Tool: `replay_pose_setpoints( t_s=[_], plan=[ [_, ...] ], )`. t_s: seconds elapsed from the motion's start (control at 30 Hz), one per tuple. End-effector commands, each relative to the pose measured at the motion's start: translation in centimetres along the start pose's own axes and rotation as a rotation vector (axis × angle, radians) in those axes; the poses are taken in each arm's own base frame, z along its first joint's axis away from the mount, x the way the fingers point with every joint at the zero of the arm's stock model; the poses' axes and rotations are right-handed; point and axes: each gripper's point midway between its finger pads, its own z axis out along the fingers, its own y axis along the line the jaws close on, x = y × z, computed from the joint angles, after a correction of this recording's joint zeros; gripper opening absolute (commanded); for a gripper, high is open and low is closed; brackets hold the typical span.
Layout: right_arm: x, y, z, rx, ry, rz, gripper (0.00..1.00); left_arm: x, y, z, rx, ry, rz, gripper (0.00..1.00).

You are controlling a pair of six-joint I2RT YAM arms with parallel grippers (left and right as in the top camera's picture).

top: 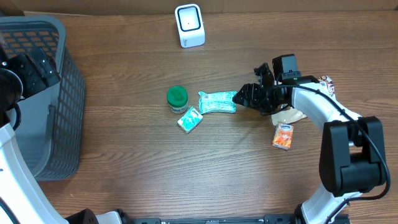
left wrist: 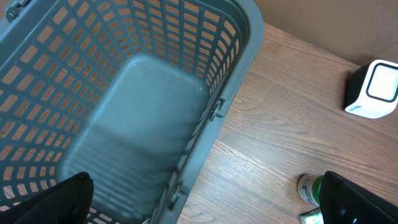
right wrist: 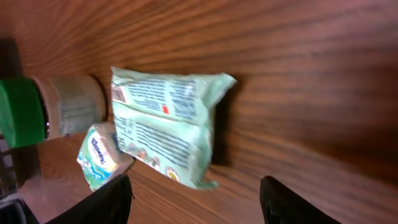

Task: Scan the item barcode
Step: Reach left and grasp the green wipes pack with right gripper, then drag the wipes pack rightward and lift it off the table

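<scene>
Mint-green soft plastic packet (top: 217,102) looks light, limp and slippery, so you should pinch its sealed short edge; your right claw (top: 242,97) stands parted, gripping nothing.

Brown wood-grain table (top: 124,174), evenly lit from above

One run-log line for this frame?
left gripper open over basket | right gripper open at green packet | green packet lying on table, not held | scanner apart
</scene>
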Motion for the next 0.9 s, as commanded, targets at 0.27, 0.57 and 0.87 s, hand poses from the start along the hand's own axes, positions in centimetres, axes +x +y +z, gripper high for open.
replay_pose_setpoints(
  t_s=[0.27,0.57,0.87],
  plan=[
    [-0.7,0.3,4.7,-0.175,0.103,-0.003,0.65,-0.3,0.2,0.0,-0.008,-0.009,0.012,1.0],
    [1.1,1.6,6.8,-0.17,0.162,0.007,0.6,-0.3,0.2,0.0,-0.008,-0.008,0.012,0.99],
    [3.3,3.3,11.8,-0.115,0.212,0.107,0.31,-0.3,0.2,0.0,-0.008,-0.009,0.012,1.0]
  ],
)
